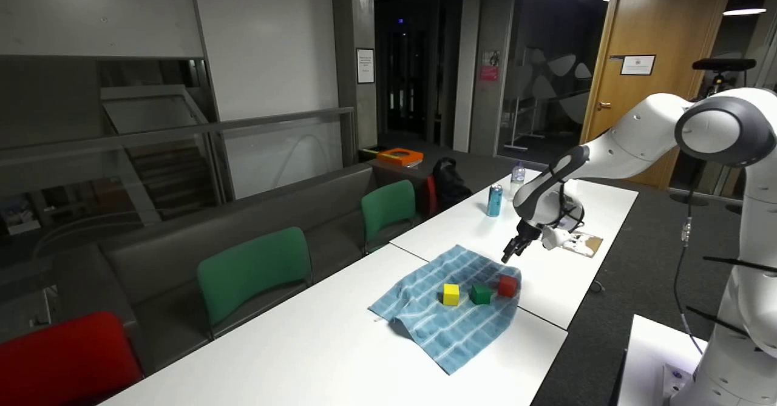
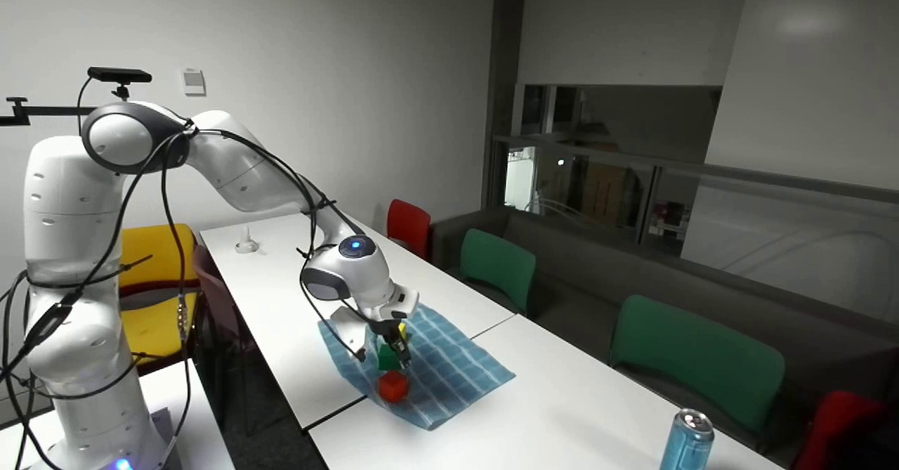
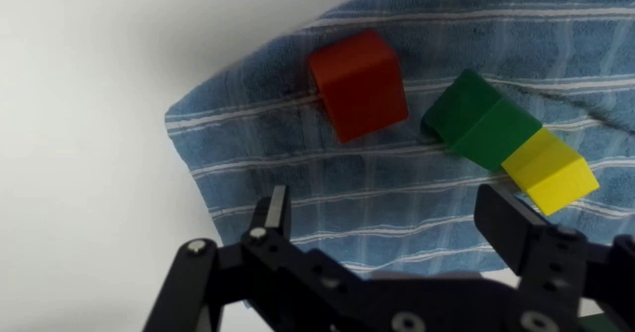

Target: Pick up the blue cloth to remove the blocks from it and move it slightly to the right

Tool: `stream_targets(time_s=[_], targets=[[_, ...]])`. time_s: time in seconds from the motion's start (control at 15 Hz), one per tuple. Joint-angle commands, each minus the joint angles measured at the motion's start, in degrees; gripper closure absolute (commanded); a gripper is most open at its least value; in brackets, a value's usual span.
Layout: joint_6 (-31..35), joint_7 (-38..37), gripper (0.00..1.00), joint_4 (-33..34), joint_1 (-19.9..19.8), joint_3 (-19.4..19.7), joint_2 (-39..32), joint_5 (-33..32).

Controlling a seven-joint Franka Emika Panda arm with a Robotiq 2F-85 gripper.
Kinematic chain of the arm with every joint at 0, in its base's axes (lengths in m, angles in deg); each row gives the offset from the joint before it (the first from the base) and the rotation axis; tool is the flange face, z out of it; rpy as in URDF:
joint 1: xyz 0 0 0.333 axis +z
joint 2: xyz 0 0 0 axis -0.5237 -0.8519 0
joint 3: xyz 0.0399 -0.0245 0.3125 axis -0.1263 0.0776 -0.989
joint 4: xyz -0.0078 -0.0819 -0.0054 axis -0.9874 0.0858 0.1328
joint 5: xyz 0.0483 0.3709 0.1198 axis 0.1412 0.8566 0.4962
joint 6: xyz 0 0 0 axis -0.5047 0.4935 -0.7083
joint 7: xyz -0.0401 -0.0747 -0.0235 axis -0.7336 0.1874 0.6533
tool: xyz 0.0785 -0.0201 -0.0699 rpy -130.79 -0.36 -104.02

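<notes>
1. Apparently the approach is the step in hand: the blue cloth (image 1: 455,327) lies spread on the white surface (image 1: 315,342), all three blocks (image 1: 481,294) sit on it, and nothing is gripped as far as these views show.

2. As for the next move, I judge that it calls for lowering the jaws onto a bare stretch of fabric, pinching a fold or an edge, and then raising it far enough for the blocks to tumble off. Only after that would the cloth be set down slightly to the right.

3. The jaws stand wide apart and hold neither cloth nor block; in the wrist view, plain fabric shows through the gap between them.

4. Relative to the jaws, the cloth lies underneath and reaches out past them. In the wrist view, one jaw appears over fabric near the cloth's edge, the other just beside the yellow block (image 3: 550,170). They look to hang above the cloth without contact, though how high is hard to judge. In an exterior view they appear close to its edge, near the red block (image 1: 507,286).

5. The green block (image 3: 483,118) lies between red and yellow. All three blocks sit outside the gap, which should leave fabric free to pinch.
</notes>
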Motion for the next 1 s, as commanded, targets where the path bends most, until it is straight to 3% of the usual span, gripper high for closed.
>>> stream_targets(time_s=[0.0,0.53,0.93], targets=[[0.5,6.7,0.00,5.3,-2.8,-2.2,-5.9,5.8],[-0.6,9.6,0.00,9.5,-10.2,-4.5,-13.8,14.4],[-0.6,10.1,0.00,13.6,-14.2,-7.4,-18.4,16.3]])
